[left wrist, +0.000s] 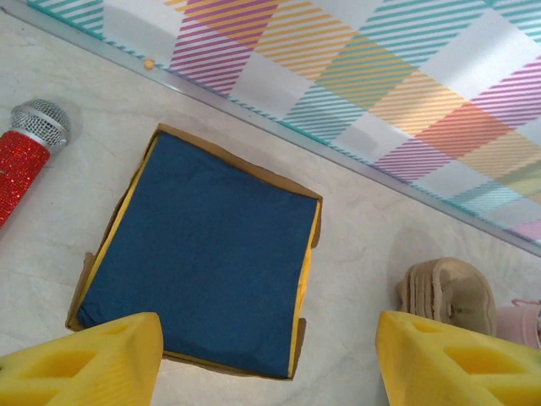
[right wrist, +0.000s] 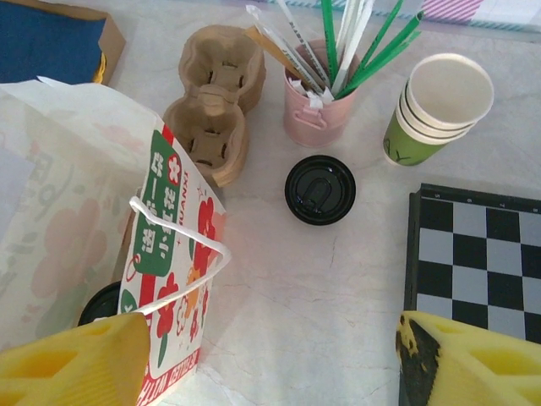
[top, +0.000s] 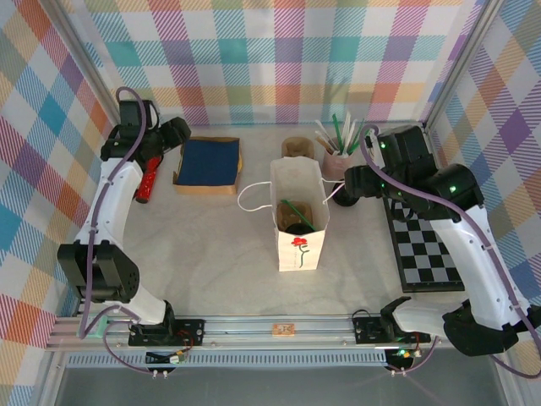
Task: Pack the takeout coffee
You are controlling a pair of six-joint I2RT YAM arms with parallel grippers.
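A tall white paper bag with a red flower print [top: 301, 251] stands open mid-table, a round black lid [top: 291, 222] and a green straw [top: 297, 212] inside, between a cardboard tray of blue napkins [top: 209, 161] and a black-and-white chequered board [top: 425, 249]

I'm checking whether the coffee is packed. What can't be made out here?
- Top view: dark round shape in the paper bag; its walls hide whether it's a lidded cup.
- Right wrist: black round edge, mostly hidden by the bag.
- Left wrist: pink cup, cut by frame edge.
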